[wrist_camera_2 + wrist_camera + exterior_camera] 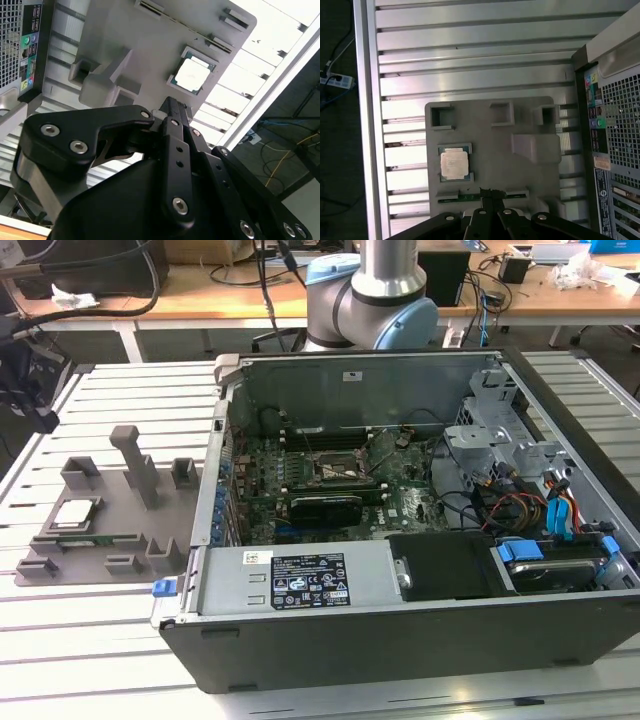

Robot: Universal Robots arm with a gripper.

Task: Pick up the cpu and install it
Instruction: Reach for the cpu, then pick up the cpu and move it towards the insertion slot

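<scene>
The cpu [75, 512], a small square chip with a silvery top, lies flat in a pocket of the grey fixture plate [112, 532] at the exterior view's left, beside the open computer case. In both wrist views my gripper [487, 192] [171, 103] hangs well above the fixture plate [485, 145] [135, 40], fingers shut together with nothing between them. The cpu [455, 163] [194, 76] sits off to one side of the fingertips, apart from them. The motherboard socket [335, 472] lies inside the case.
The open case [400, 620] has tall walls, a drive cage [495, 435] and loose cables [520, 510]. Upright grey posts [135, 465] rise from the fixture. A green strip [470, 197] sits in a fixture slot. Everything rests on a slatted metal table [90, 660].
</scene>
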